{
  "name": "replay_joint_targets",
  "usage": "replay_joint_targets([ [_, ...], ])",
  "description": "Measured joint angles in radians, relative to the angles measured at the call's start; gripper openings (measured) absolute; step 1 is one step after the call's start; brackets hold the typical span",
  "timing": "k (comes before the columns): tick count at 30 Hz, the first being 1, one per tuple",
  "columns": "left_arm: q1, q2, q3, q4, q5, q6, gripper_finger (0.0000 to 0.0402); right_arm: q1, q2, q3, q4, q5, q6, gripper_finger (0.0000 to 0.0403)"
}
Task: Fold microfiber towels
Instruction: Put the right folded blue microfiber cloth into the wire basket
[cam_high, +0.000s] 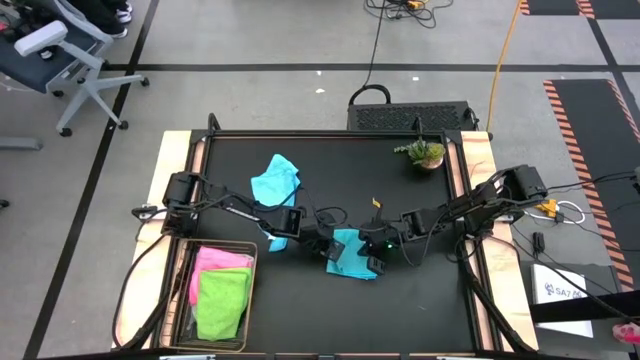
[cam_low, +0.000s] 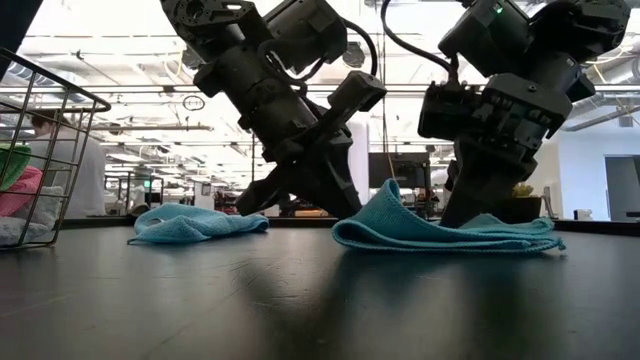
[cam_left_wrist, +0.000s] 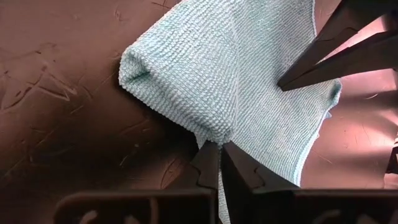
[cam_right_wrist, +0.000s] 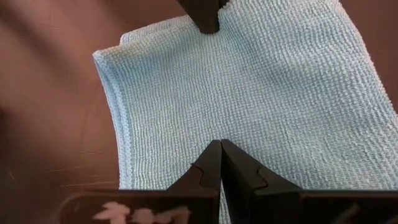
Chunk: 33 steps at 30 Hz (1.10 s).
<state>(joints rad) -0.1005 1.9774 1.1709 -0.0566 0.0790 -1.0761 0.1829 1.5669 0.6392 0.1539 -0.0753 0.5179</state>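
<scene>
Near the middle of the worktop, toward its front edge, a teal towel (cam_high: 352, 254) lies partly folded. Its edge is pinched in the closed left gripper (cam_left_wrist: 219, 149), while the closed right gripper (cam_right_wrist: 219, 146) is pressed onto the cloth, seemingly pinning it. The fold is under way; next, the pinched edge probably needs carrying across.

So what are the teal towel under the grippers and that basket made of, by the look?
The teal towel looks like soft microfiber cloth: fine ribbed loops, matte, folding limply where the left gripper pinches its edge and the right gripper presses on it. The basket looks like thin metal wire in an open grid, dark finish; a coating cannot be told.
</scene>
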Motion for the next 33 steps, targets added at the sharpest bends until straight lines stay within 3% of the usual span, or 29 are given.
replay_joint_targets([
  [8,0.0,0.0,0.0,0.002,-0.009,0.006,0.0003,0.0,-0.056,0.0,0.008,-0.006,0.066,0.0],
  [16,0.011,-0.036,0.001,0.003,-0.026,0.02,0.0002,0.0,-0.293,0.0,-0.025,0.003,0.07,0.0],
  [22,0.015,-0.067,0.002,0.057,-0.055,0.033,0.0001,0.0,-0.444,0.001,-0.051,0.07,0.05,0.0],
  [33,0.018,-0.219,0.0,0.091,-0.139,0.119,0.0,0.0,-0.558,0.001,-0.129,0.108,0.016,0.0],
])
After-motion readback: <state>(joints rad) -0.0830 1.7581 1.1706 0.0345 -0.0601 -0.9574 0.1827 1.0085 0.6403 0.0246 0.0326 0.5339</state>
